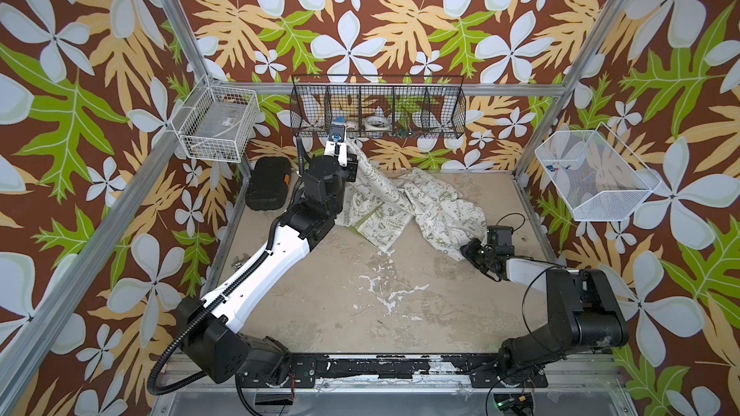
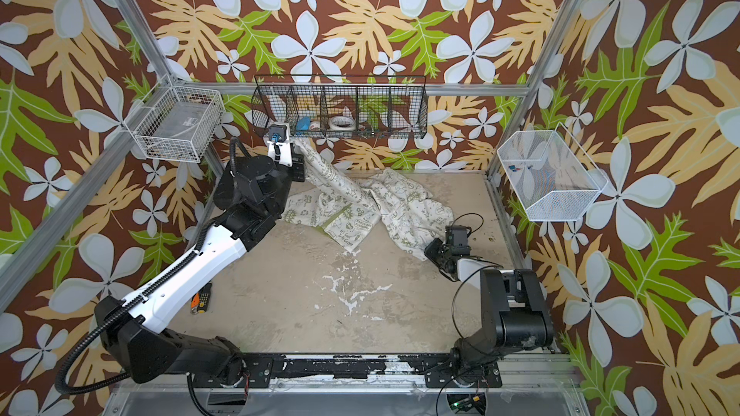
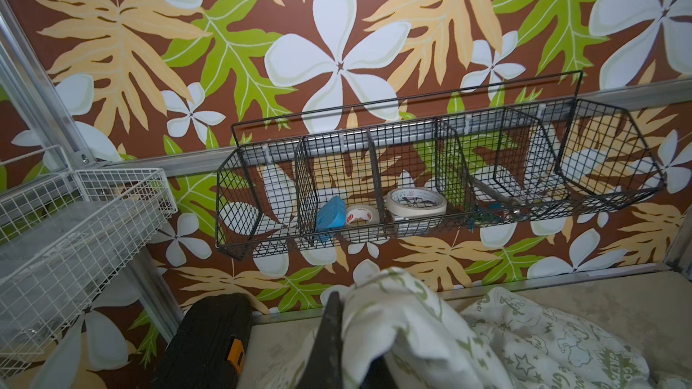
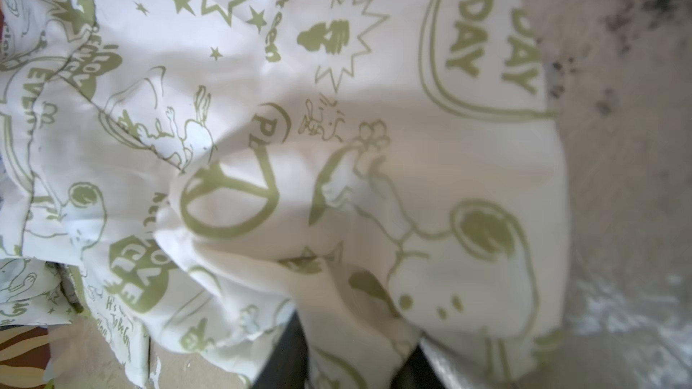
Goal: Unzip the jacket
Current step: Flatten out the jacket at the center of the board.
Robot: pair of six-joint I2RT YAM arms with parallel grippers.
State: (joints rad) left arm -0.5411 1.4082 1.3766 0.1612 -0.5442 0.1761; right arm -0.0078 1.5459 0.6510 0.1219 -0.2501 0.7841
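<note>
On rear of table, jacket being held at two places: one end being pinched and raised by left gripper, other being clamped low by right gripper. Risk: cloth, not zipper pull, being tugged; grip being lost.

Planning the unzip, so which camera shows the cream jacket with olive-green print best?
Both top views: nearly the whole jacket shows, crumpled. The left wrist view shows only a lifted fold and part of the jacket on the table, the right wrist view a close, blurred patch of print.
</note>
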